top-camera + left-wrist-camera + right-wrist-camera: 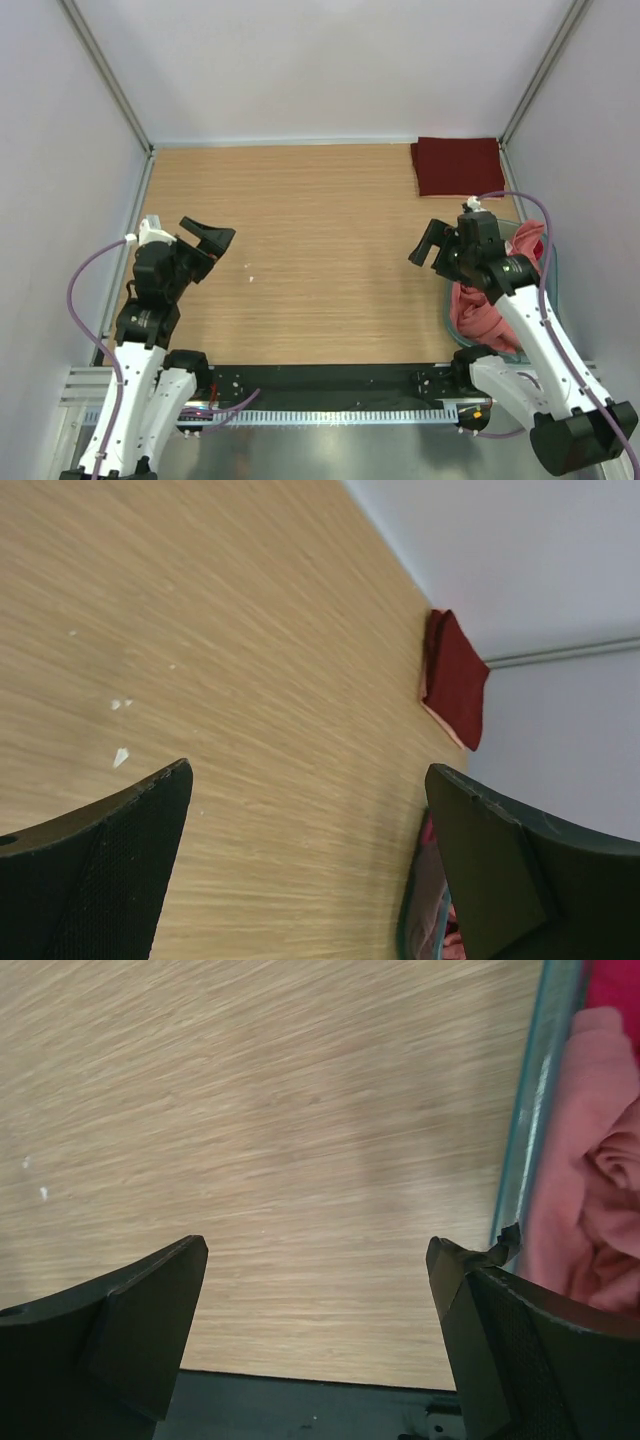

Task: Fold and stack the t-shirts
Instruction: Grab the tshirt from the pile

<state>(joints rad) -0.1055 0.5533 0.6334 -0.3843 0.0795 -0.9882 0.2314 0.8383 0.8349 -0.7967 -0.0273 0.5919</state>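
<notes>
Fingers stand wide open: left fingers (pixel 100 870) and right fingers (pixel 120 1330) hold nothing. Dark maroon t-shirt (pixel 458 166) lies folded in the far right tabletop (pixel 320 250) corner; pink and red t-shirts (pixel 478 310) sit crumpled in the tub (pixel 528 1110) beside the right arm.

A light wooden table (pixel 330 250) filled the space between plain white walls (pixel 330 70). A translucent greenish tub (pixel 528 1100) stood at its right near side. Small white specks (pixel 250 265) lay left of centre, and a black strip (pixel 330 378) ran along the near edge.

Table (pixel 320 240) w/ folded maroon tee (pixel 458 166) far-R, tub (pixel 530 1110) R, crumbs (pixel 120 756) maybe.
</notes>
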